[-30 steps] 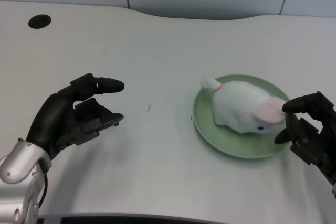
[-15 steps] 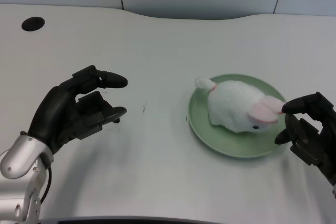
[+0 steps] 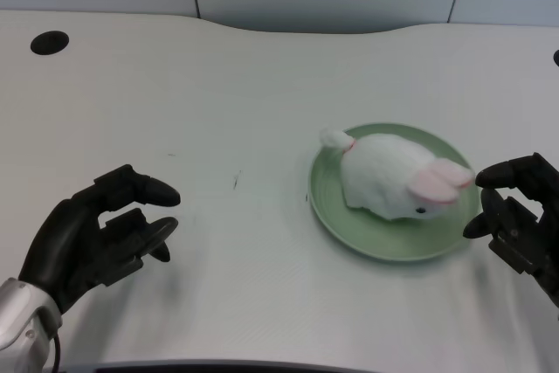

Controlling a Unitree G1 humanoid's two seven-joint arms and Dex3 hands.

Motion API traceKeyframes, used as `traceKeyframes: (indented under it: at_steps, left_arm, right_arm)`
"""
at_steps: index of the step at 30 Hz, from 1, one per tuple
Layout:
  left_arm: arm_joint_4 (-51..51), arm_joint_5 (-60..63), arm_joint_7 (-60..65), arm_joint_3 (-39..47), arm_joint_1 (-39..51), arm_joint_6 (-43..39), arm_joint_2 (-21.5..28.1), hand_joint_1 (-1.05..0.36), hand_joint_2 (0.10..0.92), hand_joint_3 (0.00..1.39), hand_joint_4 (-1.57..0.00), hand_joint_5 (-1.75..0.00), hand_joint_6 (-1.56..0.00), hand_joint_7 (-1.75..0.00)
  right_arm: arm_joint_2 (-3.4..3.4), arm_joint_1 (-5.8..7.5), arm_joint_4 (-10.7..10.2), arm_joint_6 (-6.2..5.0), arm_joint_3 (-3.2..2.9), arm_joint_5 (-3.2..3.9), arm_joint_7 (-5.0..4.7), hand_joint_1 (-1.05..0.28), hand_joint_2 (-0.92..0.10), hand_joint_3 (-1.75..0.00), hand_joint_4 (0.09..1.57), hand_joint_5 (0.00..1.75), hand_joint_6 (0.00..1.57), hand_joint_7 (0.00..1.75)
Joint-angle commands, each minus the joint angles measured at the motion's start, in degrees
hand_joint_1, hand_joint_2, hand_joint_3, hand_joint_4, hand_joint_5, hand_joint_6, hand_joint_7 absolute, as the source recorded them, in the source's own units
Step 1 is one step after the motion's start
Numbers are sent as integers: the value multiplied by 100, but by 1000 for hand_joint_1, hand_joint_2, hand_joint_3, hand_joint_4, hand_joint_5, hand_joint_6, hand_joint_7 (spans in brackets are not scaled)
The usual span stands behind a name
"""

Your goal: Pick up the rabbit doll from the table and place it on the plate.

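Pretty much done here: rabbit doll (image 3: 395, 184) lying on the green plate (image 3: 336, 220), over at 3 o'clock on the bench (image 3: 262, 85). Left hand (image 3: 92, 242) down at 8 o'clock, well apart, fingers (image 3: 144, 188) loosely curled and holding nothing. Nothing left but parking the arm, probably.

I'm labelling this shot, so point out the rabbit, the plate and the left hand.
rabbit (image 3: 384, 183), head view, white back.
plate (image 3: 384, 249), head view, bare green near rim.
left hand (image 3: 96, 240), head view, black palm.

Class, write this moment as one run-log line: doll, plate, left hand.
rabbit doll: lying on green plate | left hand: empty, fingers apart, well left of plate, touching neither | placement: looks done
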Motion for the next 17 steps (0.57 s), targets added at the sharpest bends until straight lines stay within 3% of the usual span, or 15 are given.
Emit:
traceKeyframes:
  at_steps: [1,14,17]
  left_arm:
    - [29,-58,-38,98,80,44,108,-488,921,454,-573,-1746,-444,-1502]
    - [-141,-44,49,216,399,260,128,-448,921,547,-612,-1746,-399,-1644]
    - [-182,-109,-59,128,546,659,112,-453,921,524,-620,-1746,-397,-1670]
  right_arm:
    - [-57,-87,63,38,-75,45,7,-182,-921,-635,337,1746,200,1610]
    - [-36,-121,46,73,-76,45,8,-192,-921,-633,336,1746,198,1617]
    - [-93,-153,56,104,-138,91,47,-200,-921,-629,358,1746,206,1625]
